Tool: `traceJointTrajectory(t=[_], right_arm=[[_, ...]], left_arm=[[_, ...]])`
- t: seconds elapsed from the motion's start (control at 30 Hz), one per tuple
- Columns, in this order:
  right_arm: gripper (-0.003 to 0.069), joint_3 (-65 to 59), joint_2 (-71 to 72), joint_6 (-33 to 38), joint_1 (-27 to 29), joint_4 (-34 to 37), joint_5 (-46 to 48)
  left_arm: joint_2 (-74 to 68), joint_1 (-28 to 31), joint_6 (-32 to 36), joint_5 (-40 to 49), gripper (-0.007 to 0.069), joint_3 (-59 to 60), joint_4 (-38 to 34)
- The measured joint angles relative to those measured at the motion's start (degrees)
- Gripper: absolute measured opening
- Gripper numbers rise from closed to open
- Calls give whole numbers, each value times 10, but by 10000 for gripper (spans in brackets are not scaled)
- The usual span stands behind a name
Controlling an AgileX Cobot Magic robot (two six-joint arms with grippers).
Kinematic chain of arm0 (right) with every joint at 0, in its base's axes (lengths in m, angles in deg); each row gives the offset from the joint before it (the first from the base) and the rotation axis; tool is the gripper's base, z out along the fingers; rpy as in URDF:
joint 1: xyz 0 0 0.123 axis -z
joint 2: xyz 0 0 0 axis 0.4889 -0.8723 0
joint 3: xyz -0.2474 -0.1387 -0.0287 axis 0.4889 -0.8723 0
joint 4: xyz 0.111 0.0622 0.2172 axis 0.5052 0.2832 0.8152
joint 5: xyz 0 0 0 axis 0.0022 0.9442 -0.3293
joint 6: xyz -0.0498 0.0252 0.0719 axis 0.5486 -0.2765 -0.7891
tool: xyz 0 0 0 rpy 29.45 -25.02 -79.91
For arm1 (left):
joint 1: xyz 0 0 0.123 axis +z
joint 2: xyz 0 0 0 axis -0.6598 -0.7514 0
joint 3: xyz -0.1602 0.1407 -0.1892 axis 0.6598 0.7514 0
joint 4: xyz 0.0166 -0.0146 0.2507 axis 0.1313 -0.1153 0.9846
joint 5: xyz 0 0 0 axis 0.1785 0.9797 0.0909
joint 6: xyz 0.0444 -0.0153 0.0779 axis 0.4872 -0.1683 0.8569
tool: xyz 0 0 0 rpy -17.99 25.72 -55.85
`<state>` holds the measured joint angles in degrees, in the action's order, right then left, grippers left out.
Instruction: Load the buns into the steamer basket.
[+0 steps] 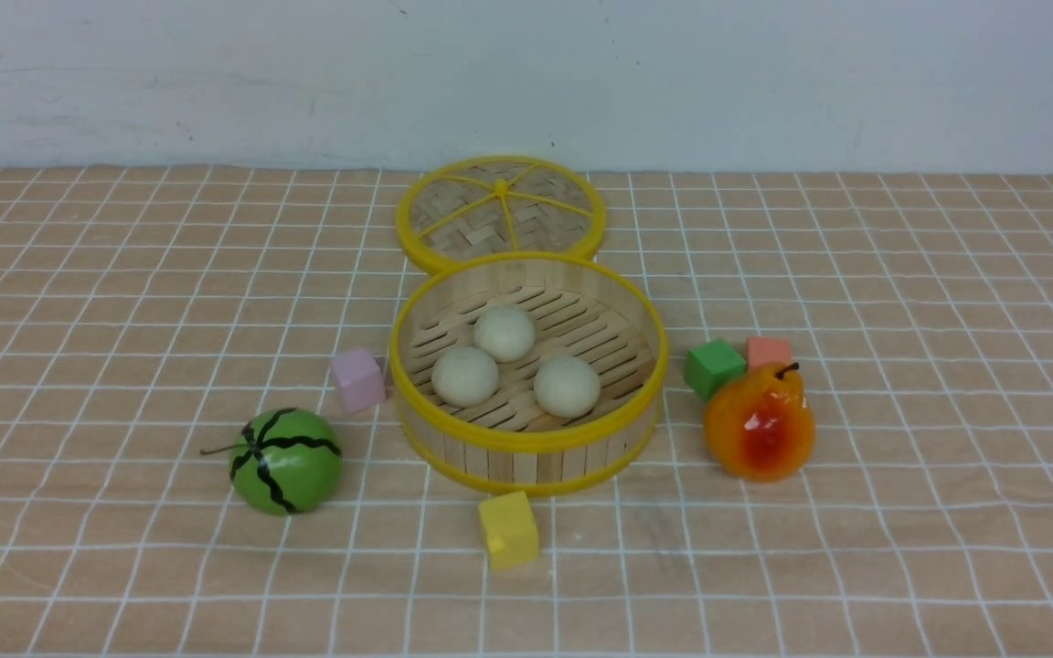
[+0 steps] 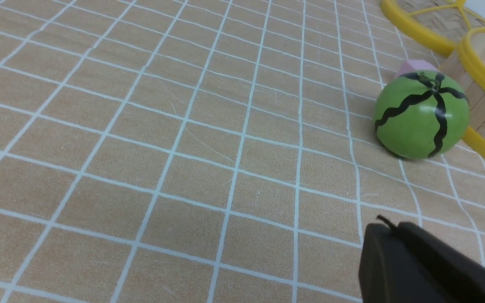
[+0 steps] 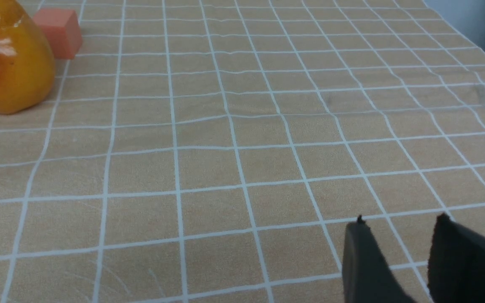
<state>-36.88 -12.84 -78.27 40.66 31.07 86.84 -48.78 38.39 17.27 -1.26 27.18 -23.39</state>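
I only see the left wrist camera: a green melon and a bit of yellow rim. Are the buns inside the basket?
Observer: Yes, all three buns lie on the slatted floor of the steamer basket.
Operator: What's on the basket's other side?
Observer: An orange pear stands to its right, with a green block and a salmon block behind it.
Operator: Is the other hand holding something?
Observer: No, the right gripper is open and holds nothing.
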Motion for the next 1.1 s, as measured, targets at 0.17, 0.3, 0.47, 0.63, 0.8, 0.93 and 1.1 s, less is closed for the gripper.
traceJointTrajectory(t=[0.17,0.3,0.47,0.63,0.8,0.93,1.1], right_arm=[[241,0,0,0,0,0,0],[241,0,0,0,0,0,0],[241,0,0,0,0,0,0],[241,0,0,0,0,0,0],[241,0,0,0,0,0,0],[241,0,0,0,0,0,0],[241,0,0,0,0,0,0]], left_arm=[[0,0,0,0,17,0,0],[0,0,0,0,20,0,0],[0,0,0,-1,20,0,0],[0,0,0,-1,20,0,0],[0,0,0,-1,27,0,0],[0,0,0,-1,29,0,0],[0,0,0,-1,29,0,0]])
